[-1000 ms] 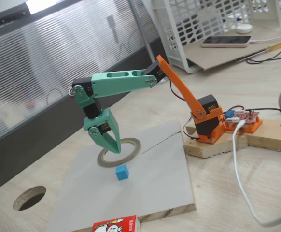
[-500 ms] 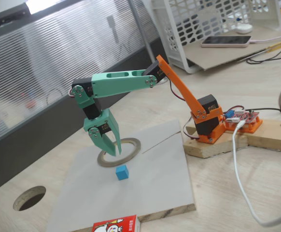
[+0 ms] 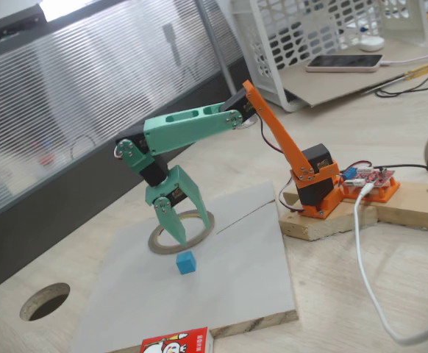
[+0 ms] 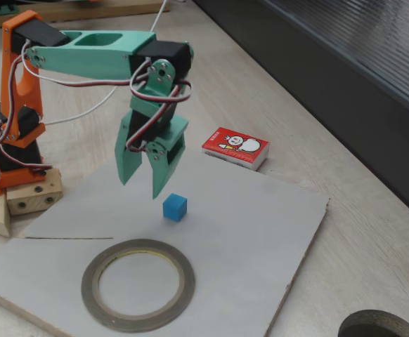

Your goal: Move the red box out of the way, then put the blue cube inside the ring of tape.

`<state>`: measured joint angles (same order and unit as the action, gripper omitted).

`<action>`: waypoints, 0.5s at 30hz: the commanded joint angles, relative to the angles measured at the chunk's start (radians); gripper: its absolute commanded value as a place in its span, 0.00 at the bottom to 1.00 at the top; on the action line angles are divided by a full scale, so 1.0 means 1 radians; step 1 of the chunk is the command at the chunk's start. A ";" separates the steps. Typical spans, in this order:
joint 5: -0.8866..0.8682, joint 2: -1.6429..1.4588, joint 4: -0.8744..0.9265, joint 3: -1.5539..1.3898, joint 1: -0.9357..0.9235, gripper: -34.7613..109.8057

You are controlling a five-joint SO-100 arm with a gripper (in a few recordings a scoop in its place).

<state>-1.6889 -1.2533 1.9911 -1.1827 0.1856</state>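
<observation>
Item: small bright-blue plastic cube (image 4: 175,208) (image 3: 186,262), resting flat on a pale grey rectangular board (image 4: 247,232) (image 3: 229,287), roughly at the board's middle, untouched by anything

Item: thin flat grey-tan ring of tape (image 4: 138,283) (image 3: 182,232), lying flat on the same board, near the blue cube but apart from it; its wide opening shows bare board

Item: small red cardboard box with a white cartoon figure and white print (image 4: 235,148) (image 3: 176,342), lying flat on the wooden tabletop (image 4: 317,175) (image 3: 390,265) just off the board's edge, well apart from the ring of tape, with the cube between them

Item: mint-green two-finger gripper (image 4: 142,188) (image 3: 179,238) on a green and orange arm (image 4: 85,56) (image 3: 192,129), pointing downward above the board. Fingers spread moderately wide, nothing between them, tips clear of the board. In a fixed view the tips hang just beside the cube, on its arm-base side; in the other they stand in front of the tape ring, just above the cube

Item: orange arm base (image 4: 11,151) (image 3: 317,191) mounted on a block of pale wood (image 4: 22,200) (image 3: 332,220), set beside the board

Item: dark round hole in the tabletop (image 4: 373,326) (image 3: 45,301), past the board's corner

Item: white cable (image 3: 368,279), trailing across the tabletop from the base
</observation>
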 commanded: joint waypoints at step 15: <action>-0.020 -0.063 0.029 -0.005 0.098 0.57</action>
<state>-1.6889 -1.2625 1.9911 -1.1842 0.2592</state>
